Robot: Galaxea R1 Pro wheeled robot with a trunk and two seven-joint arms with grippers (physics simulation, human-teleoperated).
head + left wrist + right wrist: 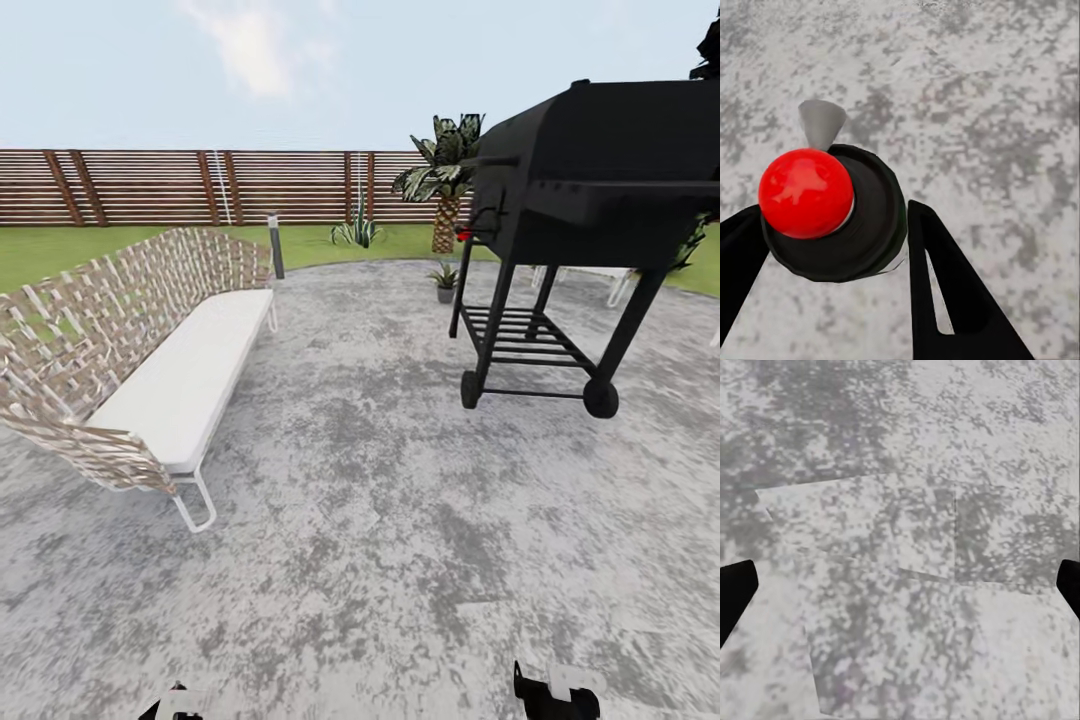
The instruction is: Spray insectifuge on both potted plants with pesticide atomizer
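Two plants in view: both sit far ahead, one past the grey patio (pixel 400 480), one on its far rim.
Bench: a woven bench (pixel 150 350) with a white cushion stands on the left side of the patio.
Fence: a slatted wooden fence (pixel 200 187) closes the far edge of the lawn.
Far plant: one low spiky plant (pixel 357 232) grows on the grass near the fence, between the bench and the palm (pixel 444 180).
Near plant: the other potted plant (pixel 444 279) stands at the patio's far rim, just beside the left legs of the black grill (pixel 580 200).
Left gripper: the left gripper (pixel 832 232) has its two dark fingers set against the sides of the atomizer (pixel 832 210), a black round body with a red ball on top and a grey cone nozzle, so it appears to be gripping it.
Right gripper: the right gripper (pixel 900 585) is spread wide over bare paving, with nothing between its fingertips.
Stage: judged from this, the sprayer is in hand and the plants are not yet reached.
Risk one: the near plant is tucked by the grill, so an arm or the base may knock the grill legs on approach.
Risk two: spraying from too far or from one side may leave leaves uncovered.
Risk three: the round sprayer body could slip or turn in the fingers, sending the nozzle off aim.
Writing: no brand, label or text can be read anywhere.
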